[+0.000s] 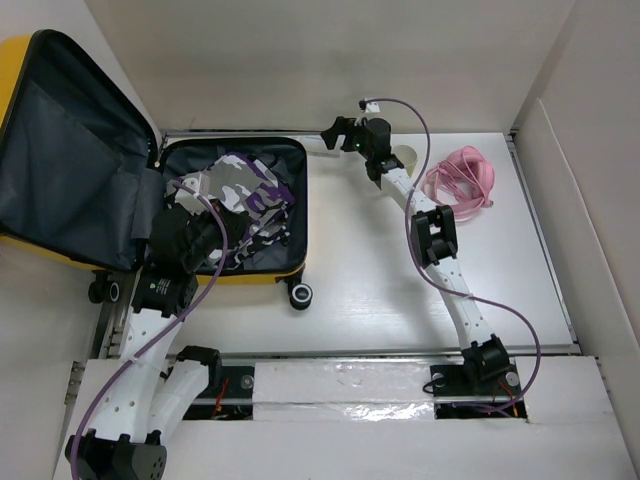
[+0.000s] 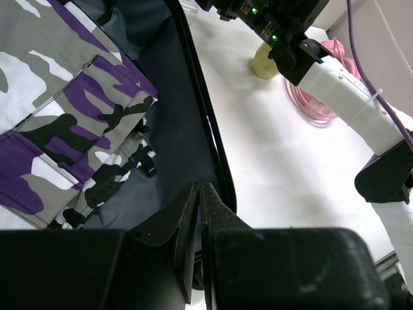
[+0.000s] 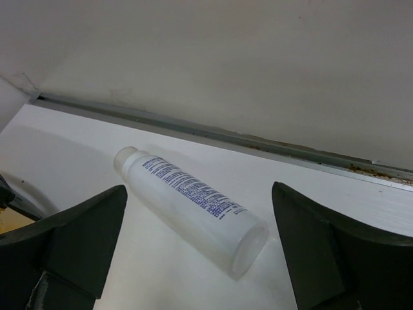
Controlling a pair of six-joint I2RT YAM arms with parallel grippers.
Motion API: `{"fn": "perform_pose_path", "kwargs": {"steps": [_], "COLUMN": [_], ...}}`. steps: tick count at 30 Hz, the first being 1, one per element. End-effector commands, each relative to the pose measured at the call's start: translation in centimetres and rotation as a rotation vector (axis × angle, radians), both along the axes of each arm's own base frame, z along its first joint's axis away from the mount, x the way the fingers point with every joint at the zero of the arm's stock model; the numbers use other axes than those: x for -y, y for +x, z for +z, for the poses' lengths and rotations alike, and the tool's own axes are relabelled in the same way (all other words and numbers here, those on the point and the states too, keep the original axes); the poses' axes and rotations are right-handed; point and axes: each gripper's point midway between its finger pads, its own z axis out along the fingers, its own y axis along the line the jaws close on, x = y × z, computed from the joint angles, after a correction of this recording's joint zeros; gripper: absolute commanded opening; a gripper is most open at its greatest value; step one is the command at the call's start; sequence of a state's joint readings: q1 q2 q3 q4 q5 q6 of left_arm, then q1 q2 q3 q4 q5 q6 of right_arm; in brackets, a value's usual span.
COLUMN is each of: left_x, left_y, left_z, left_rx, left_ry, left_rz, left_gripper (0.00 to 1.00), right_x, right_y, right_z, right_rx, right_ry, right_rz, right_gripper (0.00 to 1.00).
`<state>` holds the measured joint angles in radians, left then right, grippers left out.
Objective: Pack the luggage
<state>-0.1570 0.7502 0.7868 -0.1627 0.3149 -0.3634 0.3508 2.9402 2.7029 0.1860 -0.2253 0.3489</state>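
Note:
The yellow luggage [image 1: 20, 70] lies open at the left, its grey-lined lid [image 1: 70, 150] tilted back. A purple, black and white camouflage garment [image 1: 240, 185] fills its base; it also shows in the left wrist view [image 2: 71, 129] beside the grey lining [image 2: 177, 116]. My left gripper [image 1: 215, 240] hangs over the base near its front edge, jaws [image 2: 200, 190] shut with nothing seen in them. My right gripper [image 1: 340, 130] is open at the back wall. A white bottle [image 3: 190, 206] with blue print lies on its side between the open fingers [image 3: 77, 245].
A pink coiled cord [image 1: 460, 180] lies at the back right and a cream roll [image 1: 405, 157] stands beside the right arm [image 2: 342, 90]. A metal rail [image 3: 226, 139] runs along the back wall. The luggage wheel [image 1: 300, 294] sticks out at the front.

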Motion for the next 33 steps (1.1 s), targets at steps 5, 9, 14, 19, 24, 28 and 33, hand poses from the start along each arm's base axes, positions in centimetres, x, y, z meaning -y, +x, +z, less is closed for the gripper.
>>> {"fn": "perform_pose_path", "kwargs": {"steps": [5,9,14,19,24,28,33], "left_x": [0.3,0.1,0.0,-0.1,0.0,-0.1,-0.2], "left_y": [0.0,-0.1,-0.3,-0.3,-0.4,-0.6,-0.7], "left_z": [1.9,1.9,2.1,2.3,2.5,2.5,2.5], "left_rx": [0.070,0.074,0.084,0.091,0.096,0.100,0.102], "left_ry": [0.000,0.003,0.002,0.002,0.002,0.002,0.005], "left_rz": [-0.022,-0.013,-0.009,-0.003,-0.008,-0.006,-0.004], "left_gripper": [0.03,0.03,0.03,0.03,0.03,0.03,0.03], "right_x": [-1.5,-1.3,-1.8,-2.5,-2.7,-2.7,-0.8], "right_y": [-1.5,-1.4,-2.2,-4.4,-6.7,-5.5,-4.4], "right_z": [2.1,1.9,2.4,3.5,3.5,4.8,3.4], "right_rx": [0.009,0.003,-0.012,-0.022,0.008,0.021,-0.048], "right_ry": [0.023,0.017,0.027,-0.030,-0.184,-0.278,-0.356], "right_rz": [0.101,0.118,0.168,0.241,0.201,0.136,0.033], "right_gripper": [0.99,0.98,0.95,0.88,0.91,1.00,1.00]}}
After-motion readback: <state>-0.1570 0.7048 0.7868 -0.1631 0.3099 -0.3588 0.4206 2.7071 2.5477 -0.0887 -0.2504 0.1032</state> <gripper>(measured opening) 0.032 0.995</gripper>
